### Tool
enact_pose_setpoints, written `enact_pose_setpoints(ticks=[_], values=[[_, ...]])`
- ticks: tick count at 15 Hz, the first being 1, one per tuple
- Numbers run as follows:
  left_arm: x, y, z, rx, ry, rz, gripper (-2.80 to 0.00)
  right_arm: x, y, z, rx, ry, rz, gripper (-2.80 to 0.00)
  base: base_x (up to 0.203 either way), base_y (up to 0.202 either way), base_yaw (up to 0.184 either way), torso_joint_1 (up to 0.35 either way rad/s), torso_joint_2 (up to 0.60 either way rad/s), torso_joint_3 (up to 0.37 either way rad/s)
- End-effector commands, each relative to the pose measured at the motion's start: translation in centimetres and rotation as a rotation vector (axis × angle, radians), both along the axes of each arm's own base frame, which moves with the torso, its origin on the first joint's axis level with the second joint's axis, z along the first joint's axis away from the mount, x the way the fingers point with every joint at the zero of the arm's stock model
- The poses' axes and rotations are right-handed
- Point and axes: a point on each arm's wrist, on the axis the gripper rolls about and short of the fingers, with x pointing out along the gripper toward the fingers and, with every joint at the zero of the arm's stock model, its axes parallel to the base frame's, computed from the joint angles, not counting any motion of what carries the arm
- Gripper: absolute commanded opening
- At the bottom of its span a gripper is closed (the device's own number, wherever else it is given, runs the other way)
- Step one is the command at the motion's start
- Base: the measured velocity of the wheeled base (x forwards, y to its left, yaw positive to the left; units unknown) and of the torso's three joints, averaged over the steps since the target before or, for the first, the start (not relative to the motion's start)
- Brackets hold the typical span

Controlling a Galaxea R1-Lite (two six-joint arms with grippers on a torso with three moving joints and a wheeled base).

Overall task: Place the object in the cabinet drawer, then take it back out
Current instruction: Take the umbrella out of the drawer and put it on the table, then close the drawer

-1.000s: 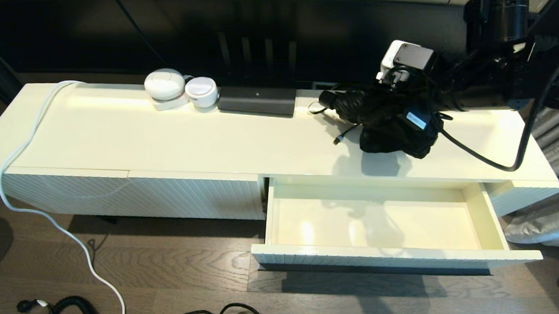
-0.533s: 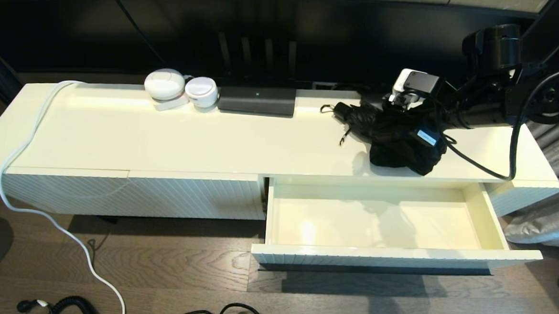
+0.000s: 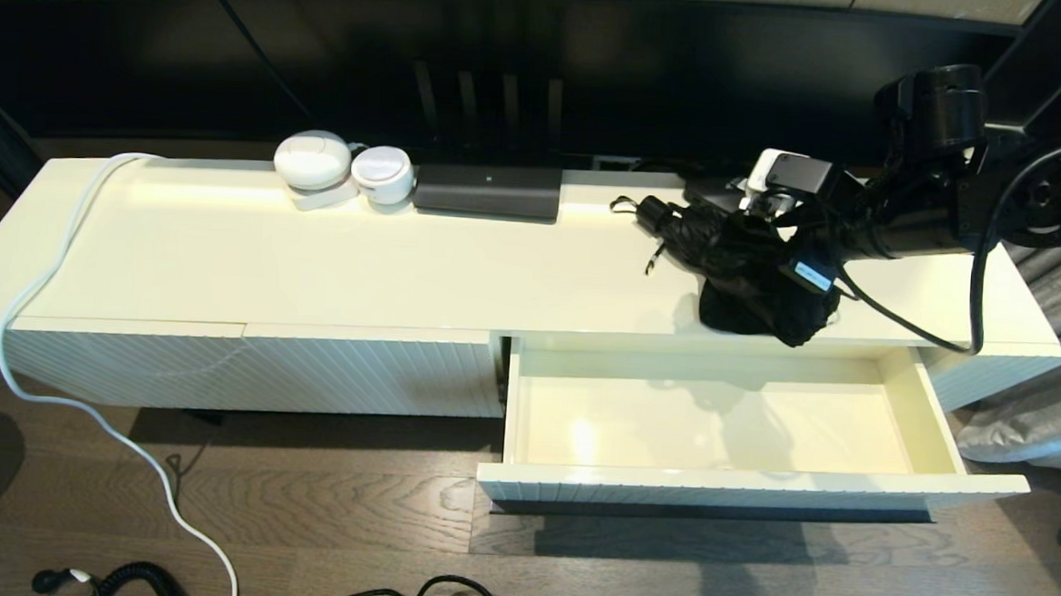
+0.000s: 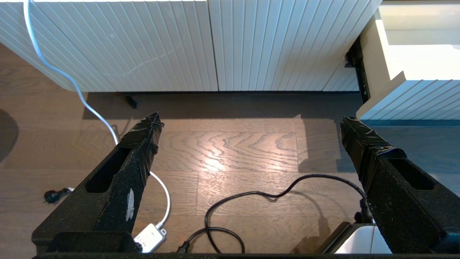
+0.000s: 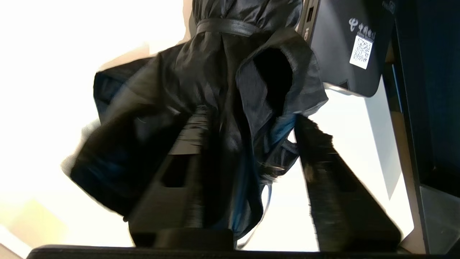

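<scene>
The object is a black folded umbrella [image 3: 749, 278] [image 5: 215, 82]. It lies on the cabinet top near the front edge, just above the cabinet drawer [image 3: 757, 481]. That drawer is pulled out, its cream inside bare and its black bar handle [image 3: 710, 510] under the ribbed front. My right gripper [image 3: 769, 256] [image 5: 249, 120] reaches in from the right, fingers parted around the umbrella. Loose fabric brushes one fingertip and a bright gap shows beside the other. My left gripper [image 4: 248, 122] hangs open over the wooden floor, left of the drawer's corner [image 4: 406, 100].
A flat black box [image 3: 487, 189] and two white round devices [image 3: 312, 159] stand at the back of the top. Another black box with a QR label [image 5: 345, 46] lies behind the umbrella. A white cable [image 3: 41, 281] hangs off the left end. Black cables [image 4: 269, 194] lie on the floor.
The right arm lowered the umbrella from above the cabinet top and carried it right and toward the front edge. Its fingers now stand apart around it.
</scene>
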Motion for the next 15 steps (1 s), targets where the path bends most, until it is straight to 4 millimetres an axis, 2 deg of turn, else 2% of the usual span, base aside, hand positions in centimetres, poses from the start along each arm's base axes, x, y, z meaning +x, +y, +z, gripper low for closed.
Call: enact_pose_setpoints(ticks=[1,3,6,8,10,11,14,15], values=[[0.0,0.0,0.0,0.0,-0.001,0.0,0.0,-0.4,0.0,0.1,-0.004,0.005,0.003,0.0,0.0,0.0,0.0,0.0,0.0,0.0],[0.0,0.0,0.0,0.0,-0.001,0.0,0.0,-0.6,0.0,0.1,-0.003,0.005,0.002,0.0,0.0,0.0,0.0,0.0,0.0,0.0],[0.0,0.0,0.0,0.0,-0.001,0.0,0.0,-3.7,-0.5,2.9,0.011,-0.052,0.009,0.0,0.0,0.0,0.0,0.0,0.0,0.0],[0.0,0.0,0.0,0.0,-0.001,0.0,0.0,-5.6,-0.9,3.6,0.011,-0.059,0.012,0.0,0.0,0.0,0.0,0.0,0.0,0.0],[0.0,0.0,0.0,0.0,-0.001,0.0,0.0,-8.2,-1.4,4.3,0.005,-0.056,0.017,0.0,0.0,0.0,0.0,0.0,0.0,0.0],[0.0,0.0,0.0,0.0,-0.001,0.0,0.0,-10.2,-1.8,4.5,0.001,-0.043,0.019,0.0,0.0,0.0,0.0,0.0,0.0,0.0],[0.0,0.0,0.0,0.0,-0.001,0.0,0.0,-15.4,-2.5,2.1,-0.026,0.071,0.045,0.0,0.0,0.0,0.0,0.0,0.0,0.0],[0.0,0.0,0.0,0.0,-0.001,0.0,0.0,-16.7,-2.5,1.4,-0.032,0.093,0.058,-2.8,0.0,0.0,0.0,0.0,0.0,0.0]])
